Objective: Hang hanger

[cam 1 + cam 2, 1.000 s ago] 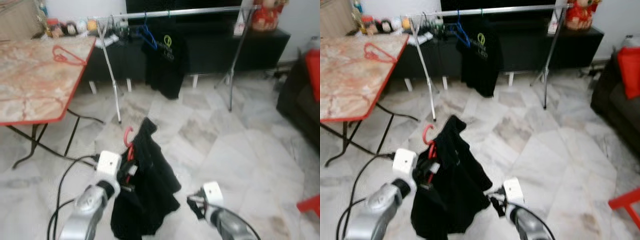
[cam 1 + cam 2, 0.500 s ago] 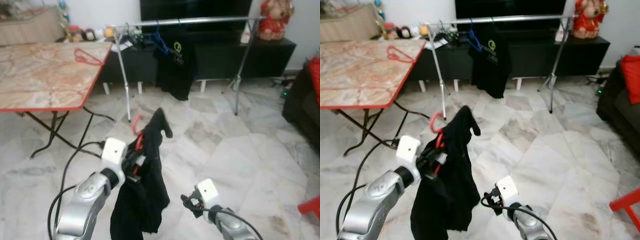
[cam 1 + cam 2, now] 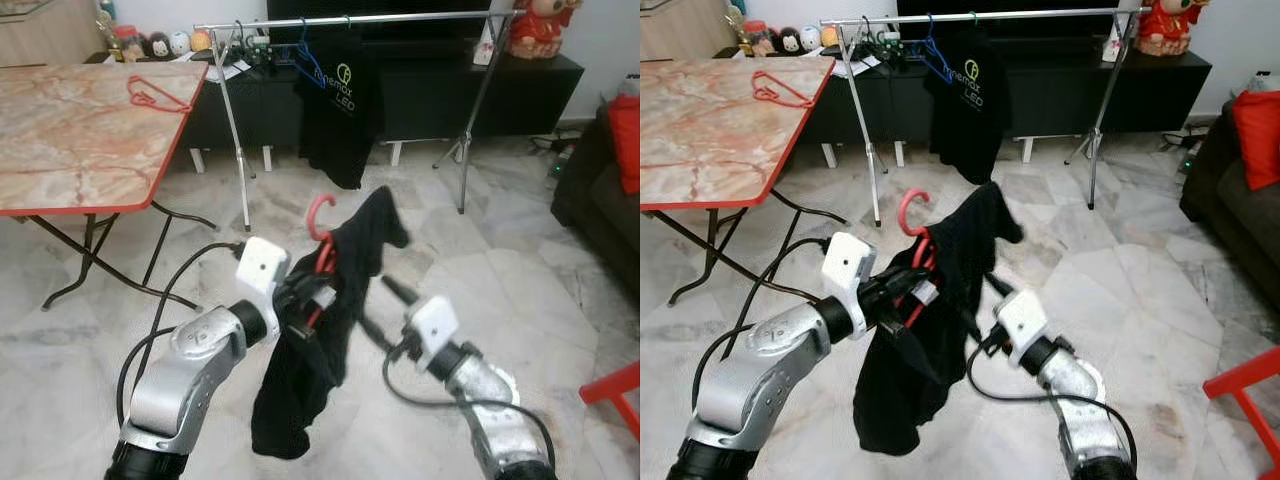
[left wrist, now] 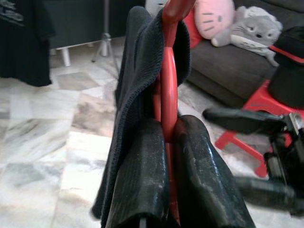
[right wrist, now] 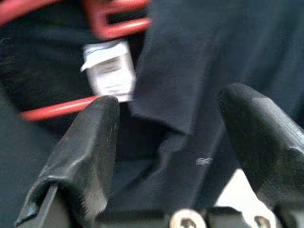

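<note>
A red hanger [image 3: 320, 216] carries a black garment [image 3: 300, 385] that droops toward the floor. My left gripper [image 3: 305, 300] is shut on the hanger's neck; in the left wrist view both fingers [image 4: 142, 175] press the red neck [image 4: 168, 71] with the cloth draped over it. My right gripper [image 3: 378, 310] is open just right of the garment. In the right wrist view its fingers [image 5: 90, 137] straddle the dark cloth [image 5: 190, 57] beside a white label [image 5: 110, 68]. The silver clothes rail [image 3: 350, 20] stands at the back of the room, some way beyond both grippers.
A black T-shirt [image 3: 335, 110] on a green hanger hangs on the rail. A marble-top folding table [image 3: 70, 140] at the left bears another red hanger [image 3: 155, 97]. A dark sofa [image 3: 600, 190] and a red stool [image 3: 615, 390] are at the right. Black cable [image 3: 150, 340] trails on the floor.
My left arm has lifted the hanger and garment higher and forward. My right gripper has risen from low down up to the garment's right side. The camera view has shifted too.
</note>
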You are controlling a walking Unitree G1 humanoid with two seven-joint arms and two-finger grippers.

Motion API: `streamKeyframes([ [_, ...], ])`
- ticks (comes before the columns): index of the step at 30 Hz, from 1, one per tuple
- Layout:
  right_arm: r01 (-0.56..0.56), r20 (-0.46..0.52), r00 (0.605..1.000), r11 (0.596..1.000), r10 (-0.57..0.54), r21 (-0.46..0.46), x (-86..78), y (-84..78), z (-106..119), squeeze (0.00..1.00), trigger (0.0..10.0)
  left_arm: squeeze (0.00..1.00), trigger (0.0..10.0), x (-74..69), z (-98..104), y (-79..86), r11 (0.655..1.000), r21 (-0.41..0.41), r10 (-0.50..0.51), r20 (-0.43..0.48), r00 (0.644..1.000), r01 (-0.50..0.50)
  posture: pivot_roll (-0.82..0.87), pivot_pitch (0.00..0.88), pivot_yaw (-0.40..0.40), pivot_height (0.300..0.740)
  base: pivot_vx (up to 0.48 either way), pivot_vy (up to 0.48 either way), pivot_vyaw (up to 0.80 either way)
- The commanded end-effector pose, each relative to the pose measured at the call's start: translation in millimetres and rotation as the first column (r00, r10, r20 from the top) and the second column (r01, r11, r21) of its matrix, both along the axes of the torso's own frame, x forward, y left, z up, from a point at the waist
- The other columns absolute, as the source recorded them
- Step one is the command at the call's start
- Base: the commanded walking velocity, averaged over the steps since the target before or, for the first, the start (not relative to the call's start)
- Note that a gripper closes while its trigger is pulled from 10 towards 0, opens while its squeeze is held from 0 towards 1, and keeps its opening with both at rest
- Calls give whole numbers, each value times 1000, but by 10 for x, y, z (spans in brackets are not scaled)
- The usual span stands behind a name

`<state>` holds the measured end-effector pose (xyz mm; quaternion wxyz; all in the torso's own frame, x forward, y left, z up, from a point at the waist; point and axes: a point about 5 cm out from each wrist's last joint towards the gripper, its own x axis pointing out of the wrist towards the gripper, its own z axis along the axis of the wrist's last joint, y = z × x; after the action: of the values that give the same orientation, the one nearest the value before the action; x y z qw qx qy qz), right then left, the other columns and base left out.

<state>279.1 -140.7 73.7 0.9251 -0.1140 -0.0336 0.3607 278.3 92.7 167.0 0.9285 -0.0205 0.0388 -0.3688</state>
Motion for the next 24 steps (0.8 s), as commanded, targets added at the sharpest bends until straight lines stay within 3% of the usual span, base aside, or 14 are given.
streamKeyframes([
  [1,-45,2,999,998,45,-43,-26,11,47,0,10000,0,10000,-1,126,-63,999,-16,-39,41,998,39,-32,10,9,740,0,0,0],
  [8,1,-45,999,996,-5,-87,-67,-59,-71,0,10000,0,10000,15,219,-162,996,-26,-86,49,995,87,-27,8,5,740,0,0,0],
  [15,80,-86,992,987,-92,-142,-32,-86,-185,0,10000,0,10000,-15,229,-193,994,-30,-106,43,993,108,-20,4,-5,740,0,0,0],
  [24,175,-91,978,974,-189,-146,67,-81,-235,0,10000,0,10000,-50,244,-215,989,-52,-137,29,990,139,-14,0,-12,740,0,0,0],
])
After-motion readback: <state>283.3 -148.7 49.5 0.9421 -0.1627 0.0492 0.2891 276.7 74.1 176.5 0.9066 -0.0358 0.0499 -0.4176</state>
